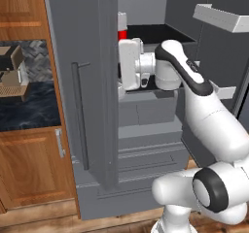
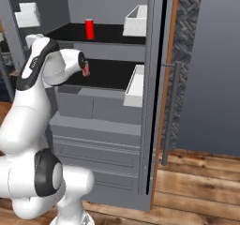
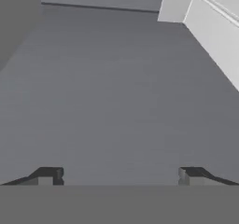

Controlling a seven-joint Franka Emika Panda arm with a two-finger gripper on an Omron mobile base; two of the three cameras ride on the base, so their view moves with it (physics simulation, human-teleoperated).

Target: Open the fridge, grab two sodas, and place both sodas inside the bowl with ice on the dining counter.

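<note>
- Gripper (image 3: 119, 175): jaws spread wide, nothing between them, facing a grey fridge (image 2: 108, 3) wall.
- One soda (image 2: 89, 29) stands upper centre on the top shelf; another (image 2: 86, 69) shows beside the wrist, lower.

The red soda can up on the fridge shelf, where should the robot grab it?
Probably around the middle of its round side, coming in level from the open front of the fridge. The soda can stands upright on the dark upper shelf with bare shelf around it, so open jaws can slide either side of it.
</note>
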